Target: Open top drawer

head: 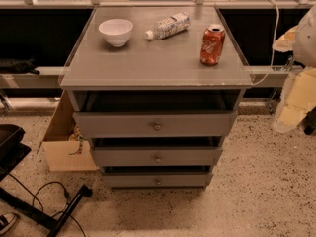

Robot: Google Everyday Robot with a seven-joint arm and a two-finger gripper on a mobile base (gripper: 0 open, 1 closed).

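wide grey wooden top drawer (123,125) with small round brass knob, sat slightly pulled out under the grey cabinet top (153,63), pale blurry gripper (296,95) at right edge, well apart, grip open

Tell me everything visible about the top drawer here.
The top drawer is the widest and tallest of three grey, wood-looking fronts, with one small round brass knob at centre. It stands pulled partly out beneath the cabinet top, level, a dark gap behind its front. Nothing else touches it; the open gripper is only partly seen, a pale shape at the right edge.
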